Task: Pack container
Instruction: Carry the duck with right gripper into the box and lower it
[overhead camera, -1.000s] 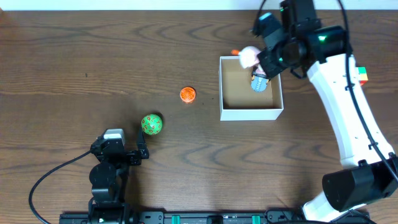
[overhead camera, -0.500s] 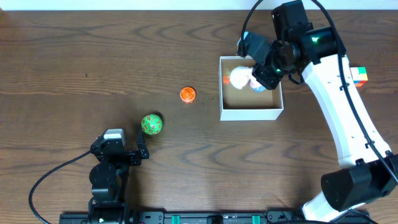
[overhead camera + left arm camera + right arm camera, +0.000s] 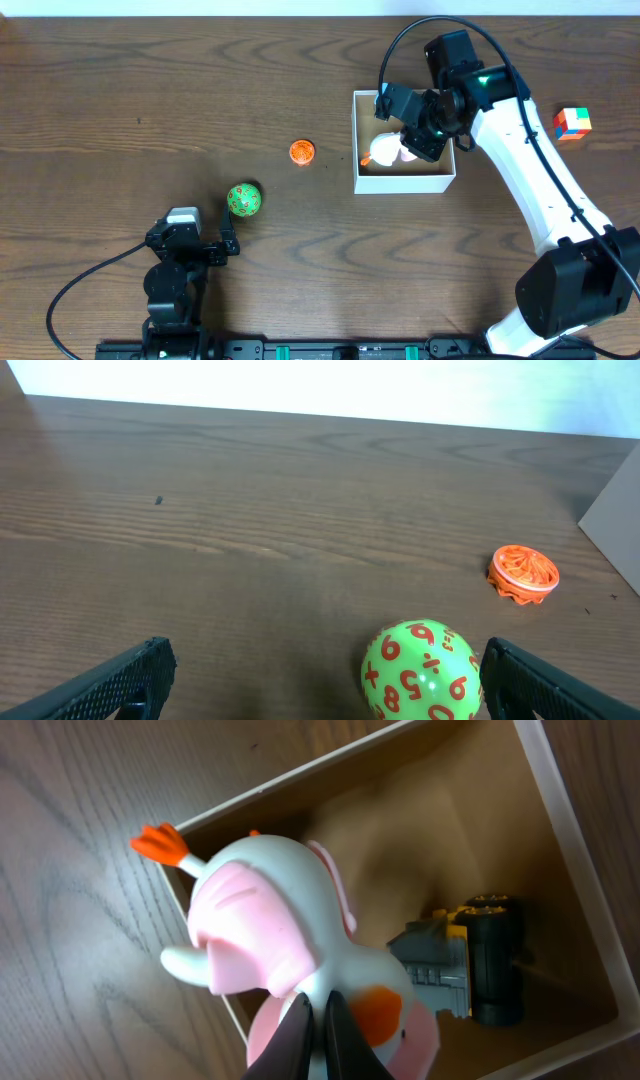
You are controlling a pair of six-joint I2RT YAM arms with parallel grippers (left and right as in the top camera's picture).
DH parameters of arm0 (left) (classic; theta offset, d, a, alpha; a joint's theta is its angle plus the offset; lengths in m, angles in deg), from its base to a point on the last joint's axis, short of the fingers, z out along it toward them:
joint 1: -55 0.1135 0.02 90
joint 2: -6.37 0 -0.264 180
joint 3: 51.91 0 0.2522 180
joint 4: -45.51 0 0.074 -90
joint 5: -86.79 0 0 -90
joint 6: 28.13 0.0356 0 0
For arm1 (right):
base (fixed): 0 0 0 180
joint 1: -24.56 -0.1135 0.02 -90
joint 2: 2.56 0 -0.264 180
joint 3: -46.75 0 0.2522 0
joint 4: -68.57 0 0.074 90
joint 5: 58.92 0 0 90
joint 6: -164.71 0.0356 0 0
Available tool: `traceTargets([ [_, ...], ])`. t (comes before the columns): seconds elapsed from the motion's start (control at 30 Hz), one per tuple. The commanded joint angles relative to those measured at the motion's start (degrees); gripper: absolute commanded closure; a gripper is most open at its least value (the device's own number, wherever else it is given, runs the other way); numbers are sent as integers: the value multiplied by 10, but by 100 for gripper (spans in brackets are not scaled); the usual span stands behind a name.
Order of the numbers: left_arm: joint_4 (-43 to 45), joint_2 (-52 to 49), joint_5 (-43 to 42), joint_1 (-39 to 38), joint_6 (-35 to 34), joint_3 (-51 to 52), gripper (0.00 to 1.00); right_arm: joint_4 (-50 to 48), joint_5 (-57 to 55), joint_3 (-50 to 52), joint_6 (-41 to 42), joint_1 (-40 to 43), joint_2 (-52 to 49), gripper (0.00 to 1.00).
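Pinching a white-and-pink toy bird (image 3: pixel 270 930), the right gripper (image 3: pixel 318 1010) holds it over the left side of the container (image 3: pixel 404 183); the left gripper (image 3: pixel 320 670) rests wide open near a green ball (image 3: pixel 420 672).

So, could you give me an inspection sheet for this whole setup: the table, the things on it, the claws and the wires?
Surface: dark wooden table, no spills seen.
Job's things: container, white walls, brown inside. A toy vehicle lies in it. A white and pink bird toy is held over its left side.
Clutter: orange disc, green number ball and colour cube, all on the table outside the container.
Claws: right claw shut on the bird toy. Left claw open, with the ball just ahead of it.
Cables: black cable running from the left arm, and a black loop over the right arm.
Surroundings: pale strip beyond the table's far edge. Nothing else seen.
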State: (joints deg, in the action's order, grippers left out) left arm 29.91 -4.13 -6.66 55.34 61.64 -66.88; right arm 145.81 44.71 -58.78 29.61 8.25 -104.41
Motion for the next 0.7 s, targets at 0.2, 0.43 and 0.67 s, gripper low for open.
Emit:
traceTargets([
  [0.2,-20,1,1,3,-5,10,2,4,-18,7,1,26,-2,96],
  [0.43,-20,1,1,3,-5,10,2,5,0,33,4,58,-2,92],
  [0.67,-20,1,1,3,-5,10,2,0,-1,52,2,59,-2,92],
])
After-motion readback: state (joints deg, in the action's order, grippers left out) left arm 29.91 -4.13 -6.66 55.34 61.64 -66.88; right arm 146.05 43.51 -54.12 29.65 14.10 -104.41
